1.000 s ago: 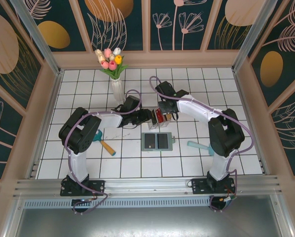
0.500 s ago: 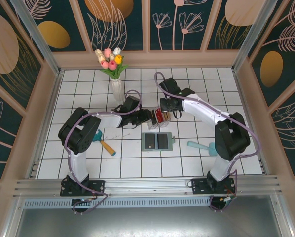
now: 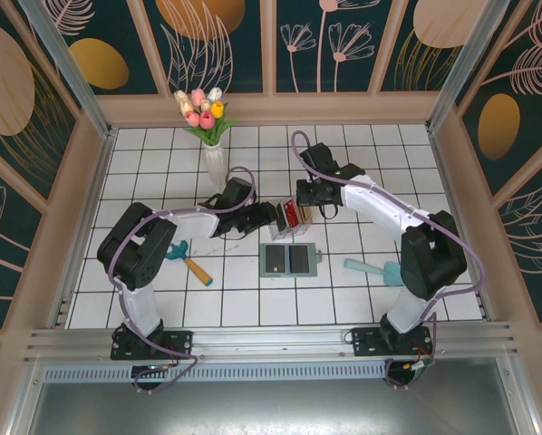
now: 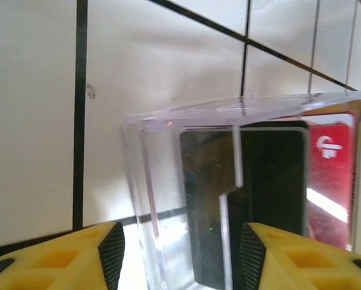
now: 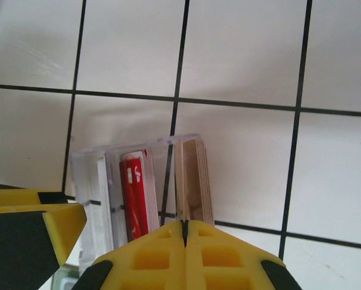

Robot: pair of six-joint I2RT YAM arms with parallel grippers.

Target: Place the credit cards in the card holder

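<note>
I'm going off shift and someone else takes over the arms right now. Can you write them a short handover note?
Left gripper: open, fingers on either side of the near end of the clear box.
Right gripper: shut, nothing seen in it, poised over the box.
Credit cards: red, tan and dark ones stand on edge inside the box.
Card holder: lies open on the table, just nearer the arm bases than the box. I cannot tell whether a card is in it.
Done: nothing certain.
Left: draw the cards out and slot them into the holder.
</note>
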